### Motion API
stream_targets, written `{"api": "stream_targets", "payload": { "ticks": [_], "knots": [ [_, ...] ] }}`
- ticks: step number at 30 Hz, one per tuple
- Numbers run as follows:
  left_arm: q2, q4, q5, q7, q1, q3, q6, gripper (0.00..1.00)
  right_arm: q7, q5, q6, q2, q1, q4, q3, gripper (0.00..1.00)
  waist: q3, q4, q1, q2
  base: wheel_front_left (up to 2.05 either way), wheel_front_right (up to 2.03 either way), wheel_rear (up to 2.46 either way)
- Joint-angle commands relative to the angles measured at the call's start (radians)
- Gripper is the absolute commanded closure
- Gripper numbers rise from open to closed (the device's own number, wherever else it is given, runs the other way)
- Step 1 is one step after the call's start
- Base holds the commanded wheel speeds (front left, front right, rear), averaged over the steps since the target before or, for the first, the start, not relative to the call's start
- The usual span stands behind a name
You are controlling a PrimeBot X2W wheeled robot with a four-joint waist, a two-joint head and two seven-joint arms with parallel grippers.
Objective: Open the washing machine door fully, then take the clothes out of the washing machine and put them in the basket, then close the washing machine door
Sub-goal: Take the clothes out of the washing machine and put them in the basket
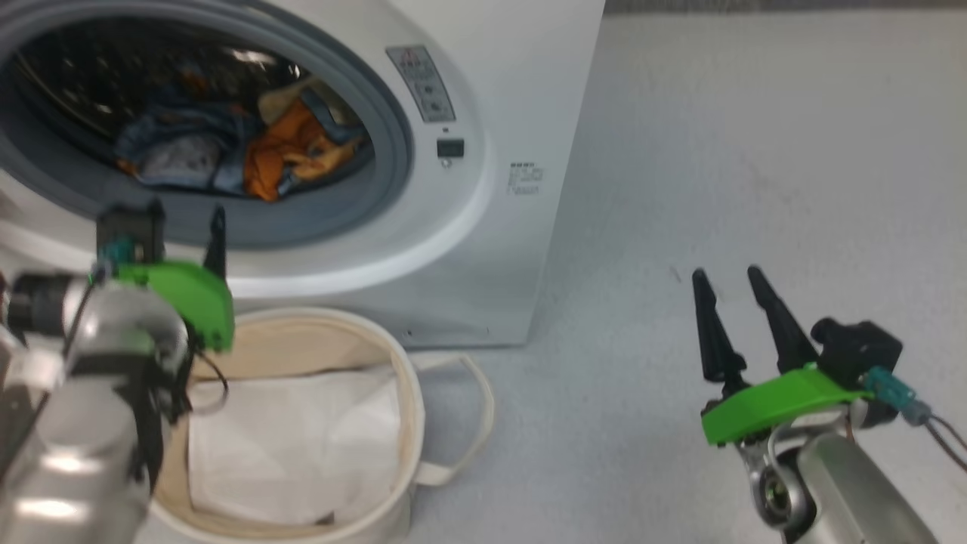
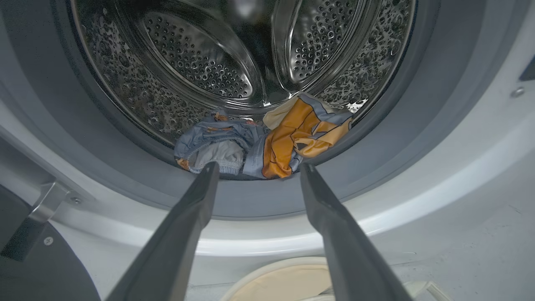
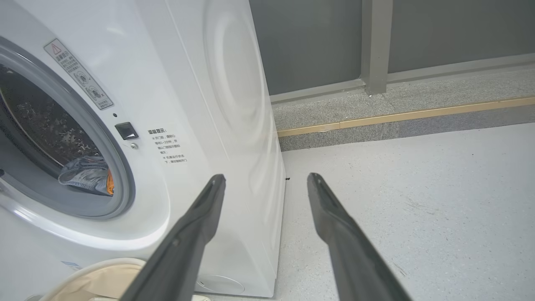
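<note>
Left tool (image 2: 259, 167): fingers spread wide, nothing between them, pointing into the mouth of the washing machine (image 1: 498, 91). Tips sit in front of the lower edge of the grey rubber ring (image 2: 376, 146); can't tell if they touch any fabric. Right tool (image 1: 727, 273): also wide open and empty, hovering over the floor (image 1: 755, 151) to the right of the machine, well apart from everything.

The clothes (image 2: 259, 142) are in the steel drum (image 2: 200, 62), bunched at the bottom near the front lip. Light blue piece on the left, orange and cream piece on the right, the two touching.

The washing machine door (image 2: 37, 271) is swung off the opening; its dark edge and hinge bracket sit at the lower left of the left wrist view.

The basket (image 1: 408, 393) stands upright on the floor just in front of the machine, below the opening, with a folded white sheet (image 1: 302, 438) inside.
</note>
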Motion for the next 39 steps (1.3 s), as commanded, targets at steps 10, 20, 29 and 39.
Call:
{"api": "stream_targets", "payload": {
  "ticks": [10,20,29,39],
  "knots": [
    [0.050,0.231,0.113,0.045,-0.380,-0.026,0.093,0.00,-0.012,-0.031,0.008,0.007,-0.088,-0.082,-0.037,0.00,0.220,-0.041,0.0000,0.0000,0.00,0.00,0.00],
    [0.045,0.432,0.170,0.129,-0.607,-0.084,0.124,0.00,-0.012,-0.045,0.008,0.015,-0.110,-0.119,-0.074,0.00,0.337,-0.043,0.0000,0.0000,0.00,0.00,0.00],
    [0.045,0.486,0.181,0.185,-0.713,-0.112,0.109,0.00,-0.012,-0.053,0.008,0.019,-0.121,-0.136,-0.086,0.00,0.398,-0.037,0.0000,0.0000,0.00,0.00,0.00],
    [0.047,0.510,0.184,0.250,-0.746,-0.139,0.124,0.00,-0.012,-0.065,0.008,0.008,-0.113,-0.150,-0.104,0.00,0.446,-0.014,0.0000,0.0000,0.00,0.00,0.00]
  ]
}}
